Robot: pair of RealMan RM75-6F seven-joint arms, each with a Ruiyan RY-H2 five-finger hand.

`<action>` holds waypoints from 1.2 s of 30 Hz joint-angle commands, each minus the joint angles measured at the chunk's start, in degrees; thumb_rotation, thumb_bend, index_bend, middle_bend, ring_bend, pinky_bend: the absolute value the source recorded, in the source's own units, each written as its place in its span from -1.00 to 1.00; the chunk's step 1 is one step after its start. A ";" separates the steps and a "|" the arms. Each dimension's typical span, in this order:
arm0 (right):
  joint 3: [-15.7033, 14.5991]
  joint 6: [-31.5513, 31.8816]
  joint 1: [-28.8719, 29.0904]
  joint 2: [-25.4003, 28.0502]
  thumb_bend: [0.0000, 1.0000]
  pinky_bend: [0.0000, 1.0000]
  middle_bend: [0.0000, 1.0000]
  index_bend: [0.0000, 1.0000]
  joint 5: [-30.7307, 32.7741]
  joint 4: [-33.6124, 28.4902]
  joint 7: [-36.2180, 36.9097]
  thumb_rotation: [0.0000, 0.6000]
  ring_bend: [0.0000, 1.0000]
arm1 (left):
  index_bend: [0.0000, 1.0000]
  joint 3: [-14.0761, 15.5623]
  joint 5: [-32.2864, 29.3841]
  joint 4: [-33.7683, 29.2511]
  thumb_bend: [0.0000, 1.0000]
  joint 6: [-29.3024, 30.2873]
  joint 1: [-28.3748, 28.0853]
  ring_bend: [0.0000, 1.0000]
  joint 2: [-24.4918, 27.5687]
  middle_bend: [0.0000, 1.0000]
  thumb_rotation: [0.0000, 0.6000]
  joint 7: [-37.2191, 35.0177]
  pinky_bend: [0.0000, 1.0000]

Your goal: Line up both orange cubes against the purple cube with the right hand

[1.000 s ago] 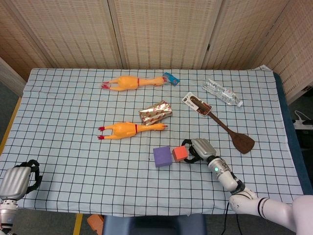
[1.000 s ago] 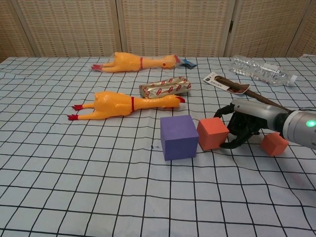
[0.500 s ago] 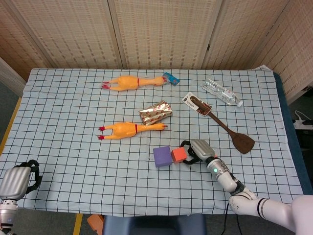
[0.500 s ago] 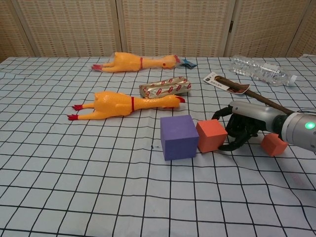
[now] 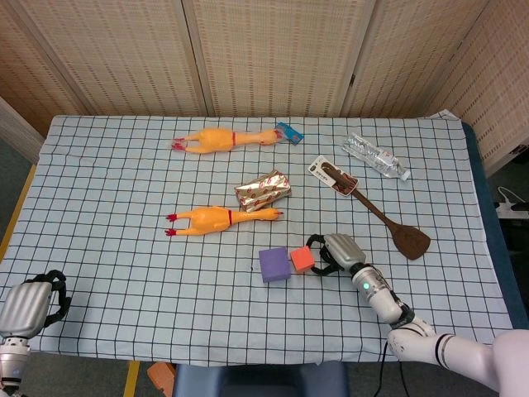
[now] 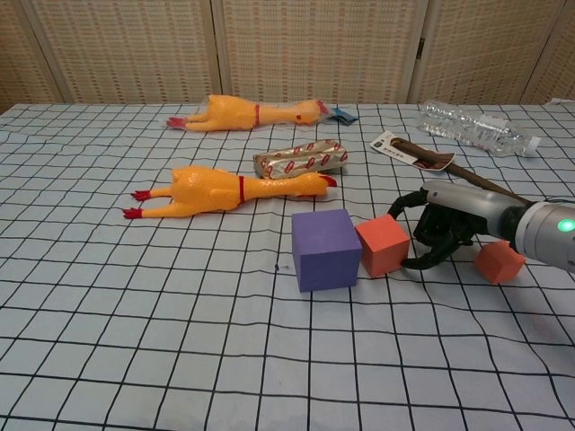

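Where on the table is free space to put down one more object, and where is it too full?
Free: the wide cloth strip left of the two rubber chickens, and the near strip in front of the purple cube. Crowded: around the right hand, between the orange cube, the wooden spatula and the foil packet.

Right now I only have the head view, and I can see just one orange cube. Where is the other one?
Observer: The chest view shows the second orange cube on the cloth beside the wrist of the right hand, on the far side from the purple cube.
Operator: Is the first one flush against the purple cube?
Observer: It doesn't look flush. The near orange cube appears slightly turned, with its left edge meeting the purple cube's side.
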 commanded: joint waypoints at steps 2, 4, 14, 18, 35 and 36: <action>0.02 -0.02 -0.05 0.35 -0.74 0.76 0.81 -0.32 0.00 -0.33 0.18 1.00 0.67 | -0.48 -0.01 -0.04 -0.04 -0.19 -0.03 0.00 -0.23 0.04 -0.29 1.00 -0.08 0.02; 0.02 0.19 -0.16 1.13 -0.74 0.76 0.81 -0.37 -0.02 -1.24 -0.15 1.00 0.67 | -0.48 0.00 -0.07 -0.01 -0.19 -0.04 0.02 -0.23 0.06 -0.29 1.00 -0.16 0.02; -1.15 0.16 -1.01 9.85 -0.74 0.76 0.81 -0.57 4.66 -11.24 -9.58 1.00 0.67 | -0.48 -0.08 -0.14 -0.20 -0.19 0.18 0.11 -0.23 0.17 -0.29 1.00 -0.19 0.02; -1.56 -0.11 -0.97 12.83 -0.63 0.78 0.84 -0.50 8.93 -15.96 -13.83 1.00 0.69 | -0.48 -0.11 -0.33 -0.25 -0.19 0.17 0.13 -0.23 0.16 -0.29 1.00 0.06 0.02; -1.40 -2.93 1.72 13.58 0.21 0.82 0.89 -0.25 19.18 -19.62 -17.79 1.00 0.73 | -0.48 0.10 -0.54 -0.53 -0.19 -0.56 -0.15 -0.23 0.19 -0.28 1.00 0.61 0.02; -1.40 -3.04 1.71 13.46 0.21 0.82 0.89 -0.25 18.94 -19.51 -17.46 1.00 0.73 | -0.48 0.11 -0.52 -0.55 -0.19 -0.54 -0.14 -0.23 0.20 -0.28 1.00 0.61 0.02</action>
